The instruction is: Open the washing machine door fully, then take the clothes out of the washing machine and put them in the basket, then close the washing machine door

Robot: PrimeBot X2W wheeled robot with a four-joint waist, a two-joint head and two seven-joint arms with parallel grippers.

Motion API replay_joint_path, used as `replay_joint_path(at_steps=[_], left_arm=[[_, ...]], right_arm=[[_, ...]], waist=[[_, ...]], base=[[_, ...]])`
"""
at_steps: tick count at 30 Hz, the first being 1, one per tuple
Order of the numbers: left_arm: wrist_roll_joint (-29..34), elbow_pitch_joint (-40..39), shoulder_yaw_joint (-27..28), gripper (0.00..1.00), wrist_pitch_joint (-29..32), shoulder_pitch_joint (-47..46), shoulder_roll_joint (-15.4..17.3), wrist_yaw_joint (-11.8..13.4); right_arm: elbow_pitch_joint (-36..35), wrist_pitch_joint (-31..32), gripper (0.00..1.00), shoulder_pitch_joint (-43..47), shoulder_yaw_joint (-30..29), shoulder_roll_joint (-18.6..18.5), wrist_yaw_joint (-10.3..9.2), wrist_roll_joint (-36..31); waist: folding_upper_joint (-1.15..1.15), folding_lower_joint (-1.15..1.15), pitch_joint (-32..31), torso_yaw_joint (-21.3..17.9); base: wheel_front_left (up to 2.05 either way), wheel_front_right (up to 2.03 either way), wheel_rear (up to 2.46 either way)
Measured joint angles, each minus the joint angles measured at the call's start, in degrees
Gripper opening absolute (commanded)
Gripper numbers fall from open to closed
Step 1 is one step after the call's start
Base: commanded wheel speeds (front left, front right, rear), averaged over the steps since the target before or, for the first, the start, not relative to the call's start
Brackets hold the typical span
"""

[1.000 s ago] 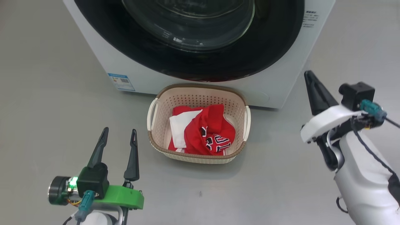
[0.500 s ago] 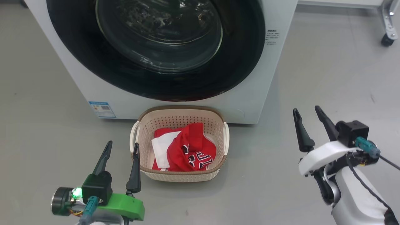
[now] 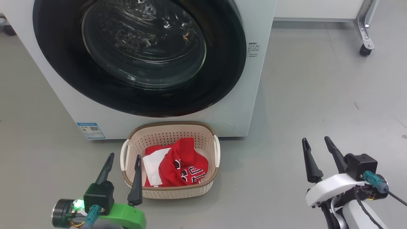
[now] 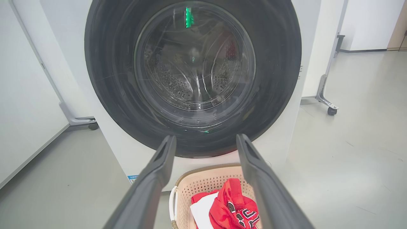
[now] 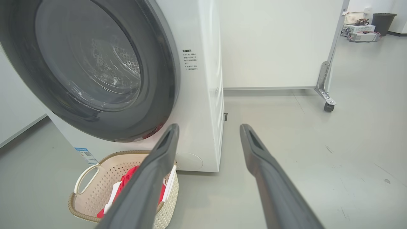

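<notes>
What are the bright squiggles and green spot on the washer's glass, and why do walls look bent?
Head view: soft even light, wavy white reflections on the washing machine door. Left wrist view: a green glint near the glass's top; the wide lens bows wall lines and enlarges the left claw. Right wrist view: glare greys the door's black rim.

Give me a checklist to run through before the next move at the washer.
1. Door flush against the washer: ok.
2. Door latched: cannot tell.
3. Clothes inside the basket: ok.
4. Drum empty: cannot tell, reflections hide much of it.
5. Left gripper open, holding nothing: ok.
6. Right gripper open, holding nothing, clear of the basket: ok.
</notes>
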Motion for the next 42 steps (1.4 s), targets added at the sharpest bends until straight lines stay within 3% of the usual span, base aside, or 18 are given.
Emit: replay_joint_path(at_steps=[12,42], left_arm=[[0.00,-1.35,-0.18,1.00,1.40,0.57,0.45,0.00],[0.00,-3.48,-0.14,1.00,2.69,1.23,0.66,0.00]], right_arm=[[-6.17,-0.04,1.00,5.88,-1.05,0.07,-3.15,-0.35],[-15.44,1.90,1.00,11.36,-1.08,-0.76,-4.77,-1.00]], waist=[[0.00,0.00,-0.64,-0.91],[0.00,0.00,-0.70,-2.03]], base=[[0.00,0.00,0.00],[0.00,0.00,0.00]])
